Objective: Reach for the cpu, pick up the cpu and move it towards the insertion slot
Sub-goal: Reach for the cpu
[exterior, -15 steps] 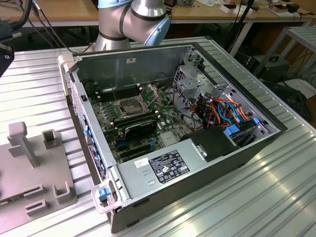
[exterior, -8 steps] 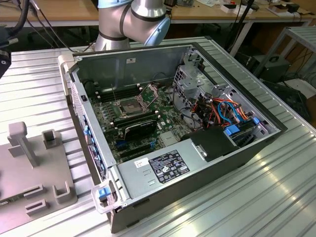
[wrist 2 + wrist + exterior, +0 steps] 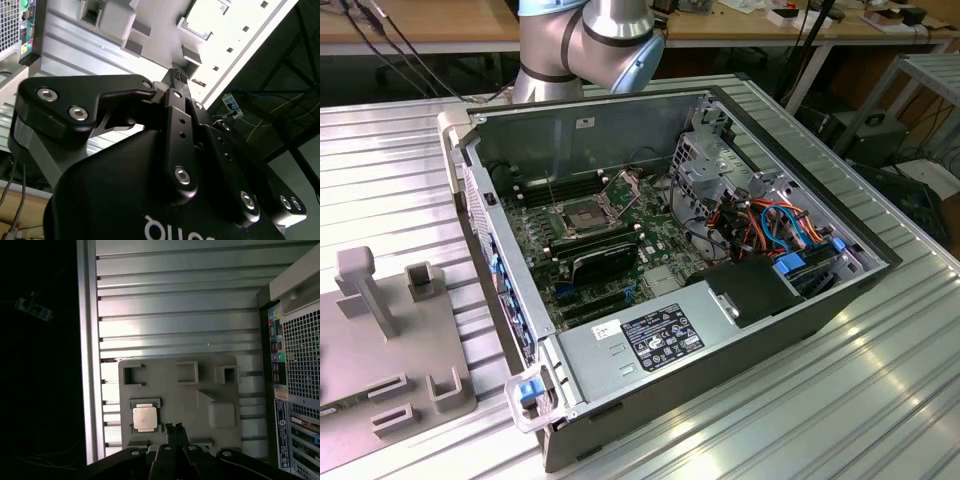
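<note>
Judged early: reach stage only. Hovers with black pincer [image 3: 174, 428] tips together, empty, near small square silvery-beige cpu [image 3: 145, 418]. Lies flat in framed seat of grey plastic fixture plate [image 3: 165, 387], toward edge of ribbed metal worktop [image 3: 175, 315]. No grasp or lift yet. Silver-framed square insertion slot [image 3: 578, 215] well apart, inside open computer case [image 3: 620, 120].

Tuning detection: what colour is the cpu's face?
Pale silvery beige; the cpu shows best in the first wrist view.
</note>
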